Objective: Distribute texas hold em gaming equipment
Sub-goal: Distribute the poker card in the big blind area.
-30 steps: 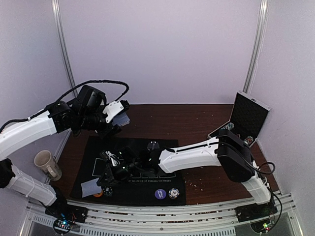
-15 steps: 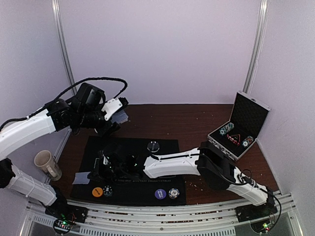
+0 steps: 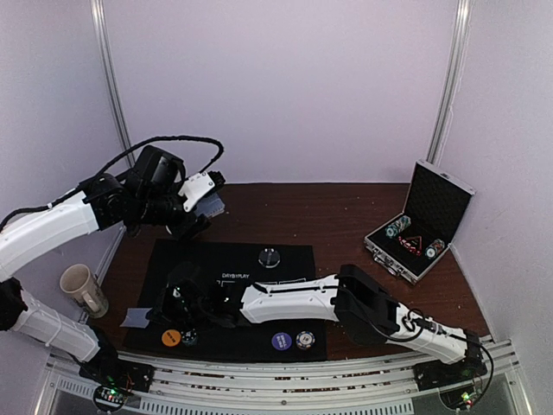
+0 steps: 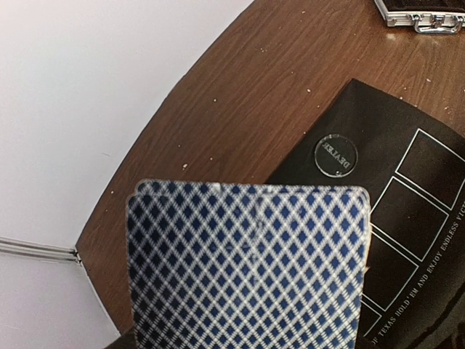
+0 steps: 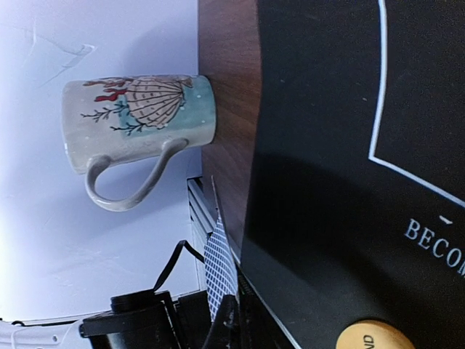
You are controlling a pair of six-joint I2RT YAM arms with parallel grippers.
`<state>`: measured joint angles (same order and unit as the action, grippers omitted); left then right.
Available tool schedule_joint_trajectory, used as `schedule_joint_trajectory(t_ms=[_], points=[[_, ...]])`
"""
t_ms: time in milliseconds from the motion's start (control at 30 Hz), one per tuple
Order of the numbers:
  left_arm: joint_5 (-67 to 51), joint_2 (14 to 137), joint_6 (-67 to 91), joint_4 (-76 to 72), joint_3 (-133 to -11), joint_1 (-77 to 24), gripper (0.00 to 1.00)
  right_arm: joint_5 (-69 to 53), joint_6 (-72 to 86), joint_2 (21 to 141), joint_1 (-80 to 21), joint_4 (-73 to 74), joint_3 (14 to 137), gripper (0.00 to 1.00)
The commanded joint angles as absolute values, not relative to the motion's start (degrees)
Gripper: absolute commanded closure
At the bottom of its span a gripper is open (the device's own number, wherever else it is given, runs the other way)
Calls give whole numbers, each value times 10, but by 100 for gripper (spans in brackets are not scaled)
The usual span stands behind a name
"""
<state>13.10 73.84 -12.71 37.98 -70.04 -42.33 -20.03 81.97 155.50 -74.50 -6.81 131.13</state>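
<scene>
My left gripper (image 3: 200,197) hovers over the back left of the table, shut on a stack of blue-checked playing cards (image 3: 212,206) that fills the lower left wrist view (image 4: 247,269) and hides the fingers. My right gripper (image 3: 166,309) reaches across to the left edge of the black mat (image 3: 285,259), shut on a single playing card (image 3: 136,318), which appears edge-on in the right wrist view (image 5: 220,273). On the mat's near edge lie an orange chip (image 3: 171,337), a black chip (image 3: 188,335), a purple-blue chip (image 3: 281,341) and a black-and-white chip (image 3: 303,340). A clear dealer disc (image 3: 270,257) lies near the mat's back edge.
A beige shell-printed mug (image 3: 82,290) stands left of the mat, close to the right gripper (image 5: 236,320). An open metal case (image 3: 415,233) holding more chips sits at the right. White walls close in on the table's back and sides.
The right arm has swept further left with the card, from over the mat's left part to its left edge. The left arm has barely moved.
</scene>
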Motion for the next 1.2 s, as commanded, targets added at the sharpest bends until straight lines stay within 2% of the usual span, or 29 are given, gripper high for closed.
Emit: schedule_joint_trajectory(t_ms=[0,100,367,567,700,900,1167], points=[[127,741,-126,355,-705,-417,39,-196,848,1581,-751,-58,1338,100],[124,741,-127,352,-705,-414,39,-204,862,1596,-752,-64,1352,99],[118,743,-129,349,-705,-413,39,-179,836,1573,-753,-48,1355,76],[115,744,-129,349,-707,-412,39,-172,823,1559,-755,-43,1354,63],[113,742,-131,350,-705,-412,38,-156,805,1542,-757,-29,1354,58],[112,742,-132,349,-706,-412,38,-156,800,1528,-765,-26,1354,42],[112,743,-133,351,-709,-412,38,-142,780,1511,-766,-16,1351,40]])
